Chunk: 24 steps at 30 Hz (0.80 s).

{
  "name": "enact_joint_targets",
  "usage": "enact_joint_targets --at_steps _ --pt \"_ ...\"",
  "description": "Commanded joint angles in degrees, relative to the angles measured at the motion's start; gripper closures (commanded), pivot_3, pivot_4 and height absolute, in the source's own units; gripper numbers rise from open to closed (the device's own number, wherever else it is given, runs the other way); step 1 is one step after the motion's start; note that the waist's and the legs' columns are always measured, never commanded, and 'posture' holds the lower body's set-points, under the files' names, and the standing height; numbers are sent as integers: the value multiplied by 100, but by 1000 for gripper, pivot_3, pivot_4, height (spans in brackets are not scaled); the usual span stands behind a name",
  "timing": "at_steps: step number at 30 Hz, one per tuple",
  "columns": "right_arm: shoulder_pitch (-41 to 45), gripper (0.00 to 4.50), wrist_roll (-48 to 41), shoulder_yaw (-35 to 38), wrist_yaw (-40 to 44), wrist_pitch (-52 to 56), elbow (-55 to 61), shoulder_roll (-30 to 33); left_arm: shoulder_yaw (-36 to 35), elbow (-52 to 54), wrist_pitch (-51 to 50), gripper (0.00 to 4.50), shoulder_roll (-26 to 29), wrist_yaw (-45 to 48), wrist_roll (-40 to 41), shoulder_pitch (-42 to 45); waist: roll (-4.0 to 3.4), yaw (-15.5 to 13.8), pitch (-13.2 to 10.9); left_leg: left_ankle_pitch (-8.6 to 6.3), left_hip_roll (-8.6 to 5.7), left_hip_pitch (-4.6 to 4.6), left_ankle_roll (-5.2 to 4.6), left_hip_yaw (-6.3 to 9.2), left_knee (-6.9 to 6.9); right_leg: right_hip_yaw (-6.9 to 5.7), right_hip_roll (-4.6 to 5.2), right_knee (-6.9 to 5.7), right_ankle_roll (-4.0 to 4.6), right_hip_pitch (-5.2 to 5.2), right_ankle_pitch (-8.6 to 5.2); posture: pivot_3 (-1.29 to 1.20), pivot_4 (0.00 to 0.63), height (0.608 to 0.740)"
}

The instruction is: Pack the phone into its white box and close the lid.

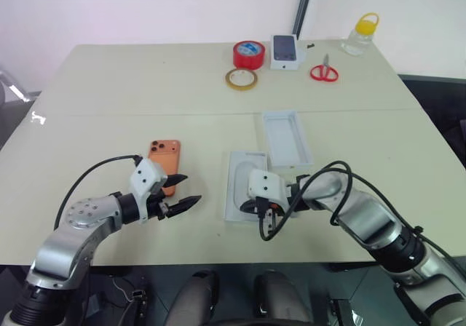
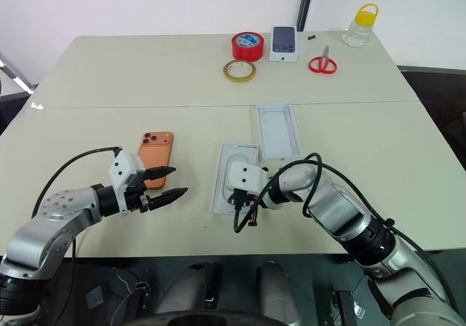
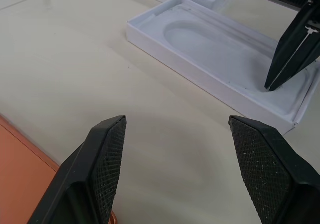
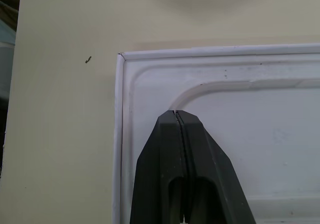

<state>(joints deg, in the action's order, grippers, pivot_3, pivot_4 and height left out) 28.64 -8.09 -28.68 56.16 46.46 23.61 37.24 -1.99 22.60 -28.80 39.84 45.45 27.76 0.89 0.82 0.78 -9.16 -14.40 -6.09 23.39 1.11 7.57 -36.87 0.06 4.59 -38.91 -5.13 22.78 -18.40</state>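
Observation:
The orange phone lies back-up on the table, its camera cluster at the far end. My left gripper hovers open just right of the phone's near end, nothing between its fingers. The phone's edge shows beside it in the left wrist view. The white box sits at the table's middle front, its moulded inside facing up. My right gripper is shut and empty, its tip pointing down into the box's near corner. The lid lies open side up just beyond the box.
At the table's far side are a red tape roll, a yellowish tape ring, a smaller white box with a dark phone picture, red scissors and a jar with a yellow lid.

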Motion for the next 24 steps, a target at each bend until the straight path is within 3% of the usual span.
enact_joint_targets --at_steps 1,5,8,9,16,24 --pt "248 4480 5 515 -371 -415 -78 -267 -449 58 -326 1037 -109 -360 236 143 0 3 0 0 0 0 0 0 0 0 0 0 0 0 0 0 150 740" --pt "688 4480 60 735 -770 -390 -451 -660 -1145 -321 -1552 1037 -436 -1262 894 664 0 -1 0 3 0 0 4 4 -2 -3 -2 -5 0 1 0 0 150 740" --pt "1070 4500 222 616 -1119 -315 -881 -1109 -1547 -598 -2262 129 -575 -1984 957 1031 4 37 1 9 0 -1 16 4 -6 -3 -5 -12 -1 2 0 0 150 740" --pt "1186 4500 310 517 -1244 -363 -1079 -1297 -1693 -687 -2464 33 -648 -2260 956 1159 4 35 1 14 0 0 25 4 -5 -2 -5 -13 -2 6 0 0 150 740" --pt "1675 4500 878 -91 -1735 -711 -2355 -2287 -2378 -1261 -4087 33 -861 -3334 1159 1976 4 38 1 17 -3 1 29 4 -11 -3 -6 -21 -2 10 1 0 150 740" --pt "1915 4500 1389 -628 -1734 -1125 -3314 -2892 -2320 -1395 -5440 33 -1021 -3265 1420 2320 4 49 2 19 -3 1 33 4 -11 -3 -6 -26 -2 15 1 0 150 740"
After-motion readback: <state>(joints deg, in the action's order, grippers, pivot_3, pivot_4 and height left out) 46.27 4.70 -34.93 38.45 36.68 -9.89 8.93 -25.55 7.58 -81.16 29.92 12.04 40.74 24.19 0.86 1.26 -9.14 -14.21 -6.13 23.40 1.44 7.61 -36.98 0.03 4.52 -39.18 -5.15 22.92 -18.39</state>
